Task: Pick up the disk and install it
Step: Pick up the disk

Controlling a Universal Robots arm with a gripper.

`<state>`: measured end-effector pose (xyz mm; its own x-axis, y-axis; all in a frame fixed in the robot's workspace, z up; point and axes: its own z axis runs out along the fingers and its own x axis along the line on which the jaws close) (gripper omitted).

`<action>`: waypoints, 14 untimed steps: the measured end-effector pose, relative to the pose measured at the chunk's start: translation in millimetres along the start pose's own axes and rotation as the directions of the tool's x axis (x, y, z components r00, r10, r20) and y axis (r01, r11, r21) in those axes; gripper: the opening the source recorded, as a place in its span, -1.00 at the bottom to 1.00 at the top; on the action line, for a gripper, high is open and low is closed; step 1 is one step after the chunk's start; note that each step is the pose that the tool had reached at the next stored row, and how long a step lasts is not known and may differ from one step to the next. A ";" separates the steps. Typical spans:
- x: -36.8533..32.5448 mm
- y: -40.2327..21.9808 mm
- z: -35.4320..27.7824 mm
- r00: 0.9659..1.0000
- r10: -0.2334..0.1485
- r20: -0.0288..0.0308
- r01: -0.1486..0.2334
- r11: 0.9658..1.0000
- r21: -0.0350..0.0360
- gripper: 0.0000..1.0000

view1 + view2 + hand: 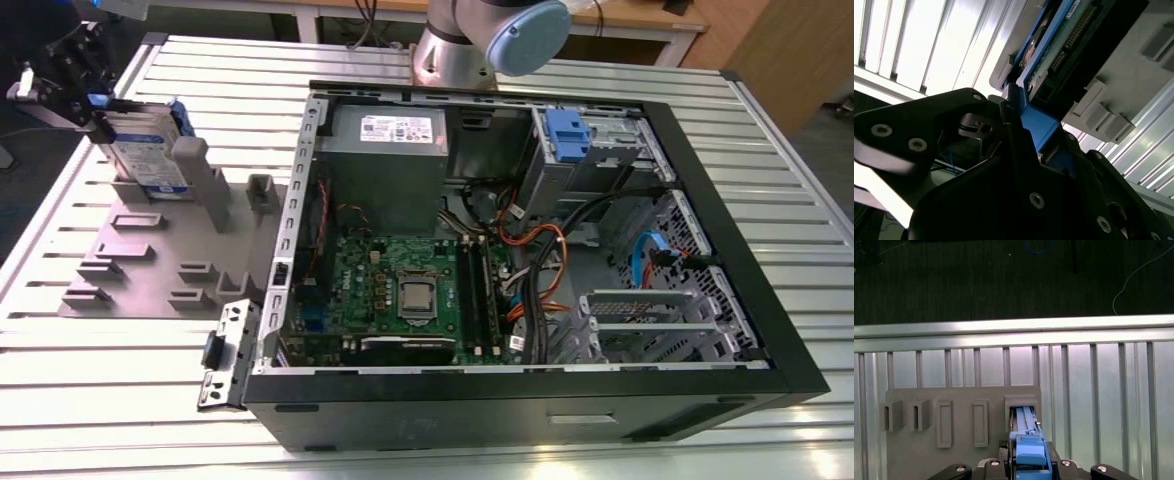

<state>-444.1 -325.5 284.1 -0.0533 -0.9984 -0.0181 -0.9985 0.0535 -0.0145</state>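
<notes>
Claw: the claw (91, 100) is clenched on the blue frame end of the disk (144, 155). In both wrist views the blue edge sits pinched between its two sides (1036, 127) (1026, 462).
Disk: it stands on edge in the end slot of the grey fixture (160, 260), at 10 o'clock in the exterior view. It is not lifted clear, and its lower part (1026, 422) still sits in the slot.
Why upright: the slot props the disk so its narrow frame edge faces outward. This probably lets the claw grip plastic and not the label face or the circuit side (1069, 35).
Computer case: the computer case (747, 300) lies open on the slatted worktop (80, 400), at 3 o'clock from the fixture.
Drive bay: it is at 1 o'clock inside the case and holds a bare blue bracket (566, 135), well apart from the disk.
</notes>
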 end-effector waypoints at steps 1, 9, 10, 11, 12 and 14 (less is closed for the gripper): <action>0.0 0.0 0.0 1.000 0.000 0.000 0.000 1.000 0.000 -0.26; -0.1 0.1 0.0 1.000 -0.005 0.000 0.005 1.000 0.000 -0.26; -0.1 0.1 0.0 1.000 -0.017 0.000 0.017 1.000 0.000 -0.26; -0.1 0.1 0.0 1.000 -0.026 0.000 0.026 1.000 0.000 -0.26; -0.1 0.2 0.0 1.000 -0.028 0.000 0.028 1.000 -0.001 -0.26; 0.0 0.3 0.0 1.000 -0.029 0.000 0.029 1.000 -0.001 -0.26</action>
<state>-444.5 -325.5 284.2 -0.0239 -0.9996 -0.0180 -0.9996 0.0241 -0.0144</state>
